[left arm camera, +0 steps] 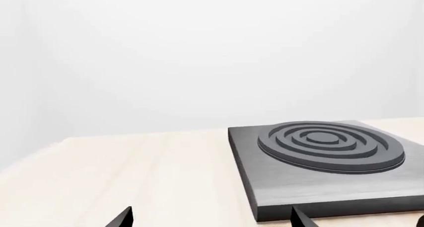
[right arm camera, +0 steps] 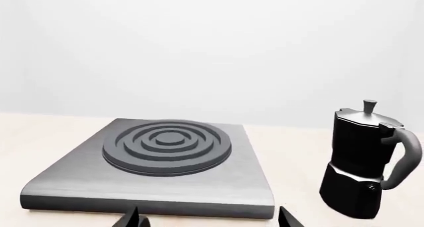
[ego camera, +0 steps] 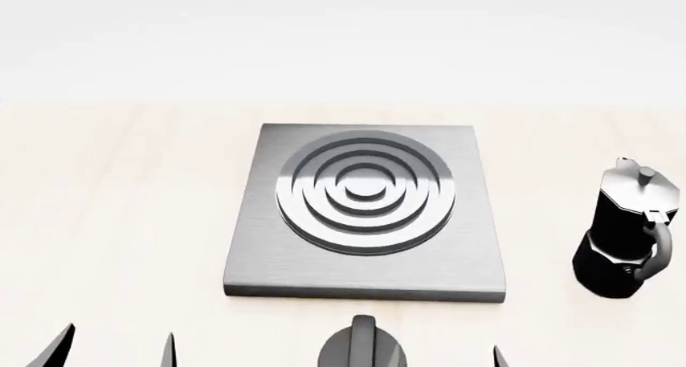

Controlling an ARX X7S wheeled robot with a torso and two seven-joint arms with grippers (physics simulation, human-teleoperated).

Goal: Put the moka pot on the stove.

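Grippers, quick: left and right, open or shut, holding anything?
Left gripper: open, fingertips spread, nothing between them.
Right gripper: open, empty; the moka pot stands untouched on the table beside the stove.

Glossy black moka pot (ego camera: 624, 238), brushed-grey stove (ego camera: 365, 258), pale wood table (ego camera: 118, 214).

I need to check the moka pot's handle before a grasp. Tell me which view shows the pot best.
The right wrist view: the moka pot shows from the side, whole from knob to base, handle in clear profile, standing beside the stove. The head view shows the moka pot from above at the picture's edge. The left wrist view does not show it.
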